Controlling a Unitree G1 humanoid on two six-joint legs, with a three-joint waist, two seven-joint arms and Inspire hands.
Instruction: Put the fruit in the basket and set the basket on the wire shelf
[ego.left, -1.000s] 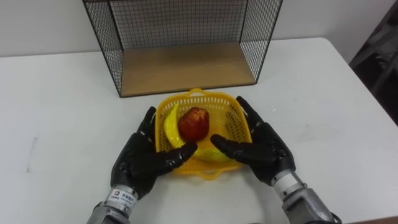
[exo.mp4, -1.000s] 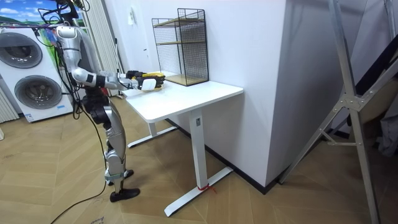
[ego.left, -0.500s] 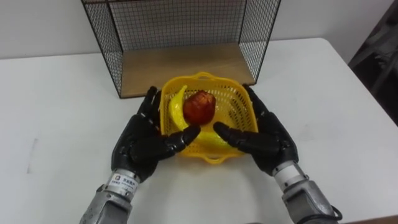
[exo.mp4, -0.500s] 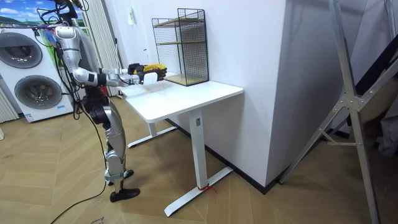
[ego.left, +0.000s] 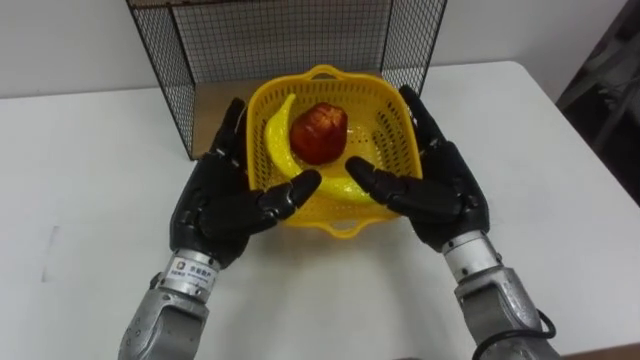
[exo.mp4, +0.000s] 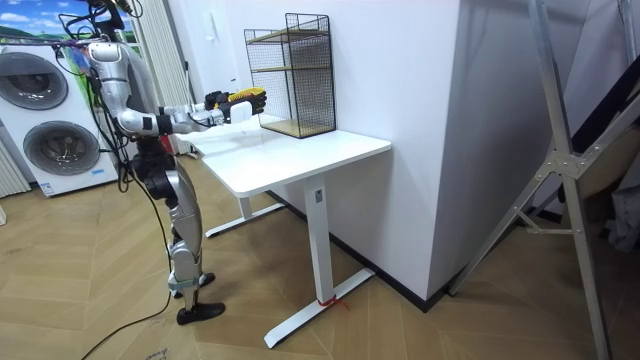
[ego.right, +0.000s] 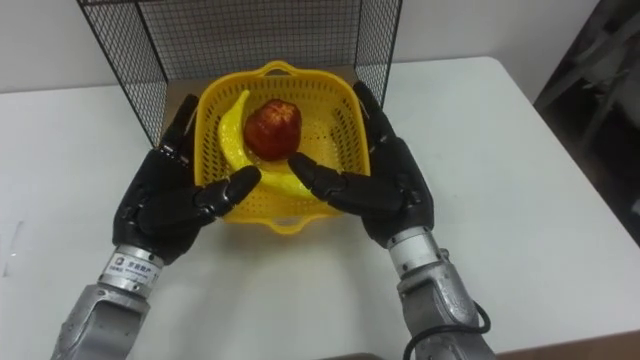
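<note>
Fruit is already loaded: a curved yellow banana and a red apple are seen lying in the yellow plastic lattice basket, the apple resting against the banana. The basket is held off the white table between both black hands. The left hand is pressed flat against the basket's left wall and the right hand against its right wall. Fingers are kept straight and spread along the sides, and both thumbs are stretched inward across the front wall. Nothing is curled round the rim, so the load is judged to be carried by a sideways squeeze, probably to keep the basket level and the fruit from rolling.

The basket's far rim is placed right at the mouth of the black wire shelf, above the front edge of its wooden bottom board. In the room view the basket is shown at the height of the lower tier of the shelf.

The opening is judged wide enough for the basket alone, but room is tight once the hands are counted. The fingertips are near the two front posts and the mesh side walls. A snag there is the likely risk. Bare tabletop is left on both sides for drawing the hands back.
</note>
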